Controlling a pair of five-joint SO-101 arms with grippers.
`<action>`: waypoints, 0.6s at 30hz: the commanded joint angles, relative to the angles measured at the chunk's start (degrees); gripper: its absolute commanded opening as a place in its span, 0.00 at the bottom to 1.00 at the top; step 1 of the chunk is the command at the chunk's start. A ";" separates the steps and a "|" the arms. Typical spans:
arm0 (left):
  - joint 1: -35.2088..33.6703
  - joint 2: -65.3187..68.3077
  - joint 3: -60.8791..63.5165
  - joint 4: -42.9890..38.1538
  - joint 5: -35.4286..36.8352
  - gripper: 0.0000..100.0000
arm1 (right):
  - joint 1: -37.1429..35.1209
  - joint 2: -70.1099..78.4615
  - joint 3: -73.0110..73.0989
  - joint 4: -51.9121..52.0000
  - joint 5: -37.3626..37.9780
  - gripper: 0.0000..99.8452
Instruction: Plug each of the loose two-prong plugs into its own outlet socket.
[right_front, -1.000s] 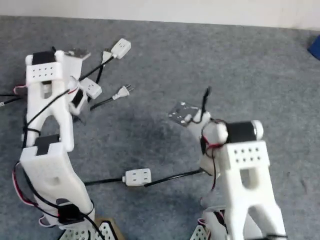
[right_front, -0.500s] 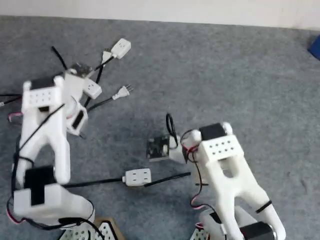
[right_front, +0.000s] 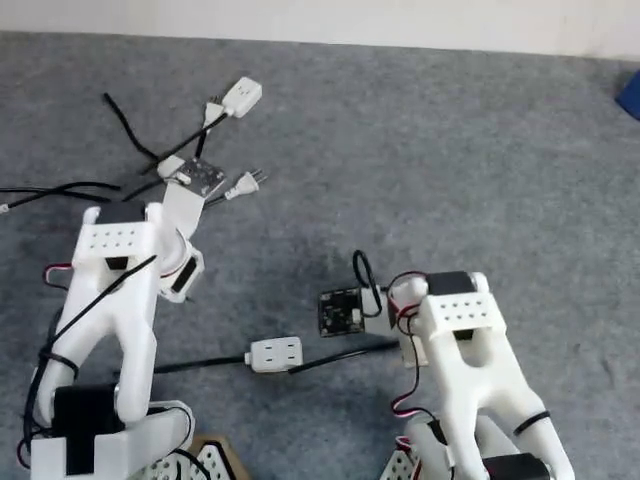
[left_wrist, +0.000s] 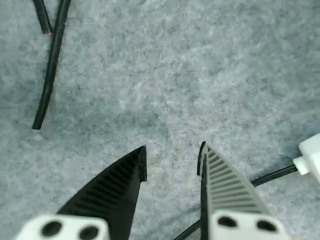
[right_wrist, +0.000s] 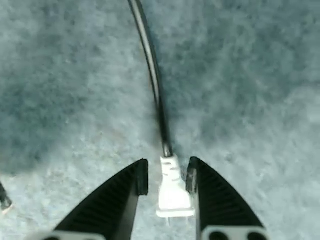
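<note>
- The right jaws stand a little apart, one on each side of a white plug (right_wrist: 174, 192) that lies flat on the grey worktop (right_wrist: 260, 75). One sits just beside the plug and the other leaves a thin gap. I cannot tell whether either touches it.
- The plug's black cord (right_wrist: 152, 80) runs straight away from these jaws.
- The left jaws are about half open, with bare worktop between them.
- Near them a white cord end (left_wrist: 311, 152) lies to one side, and two loose cords (left_wrist: 50, 65) lie farther off.
- From above, the right arm (right_front: 465, 340) bends low near the middle of the near edge. A white outlet block (right_front: 275, 353) lies just beside it, and the block's cord passes under the arm.
- The left arm (right_front: 115, 290) stands at the near left, short of the far left corner, where a second plug (right_front: 246, 183) and a white socket (right_front: 242, 96) lie among tangled cords.
</note>
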 joint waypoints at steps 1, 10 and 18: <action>0.66 -1.98 1.10 -2.11 0.00 0.18 | 1.01 -1.45 1.80 -4.00 1.14 0.14; 0.66 -1.98 1.89 -2.37 0.00 0.18 | 4.35 -1.45 4.97 -11.12 1.23 0.14; 0.66 -1.98 1.89 -2.29 0.00 0.18 | 4.62 -1.45 7.96 -12.09 1.23 0.14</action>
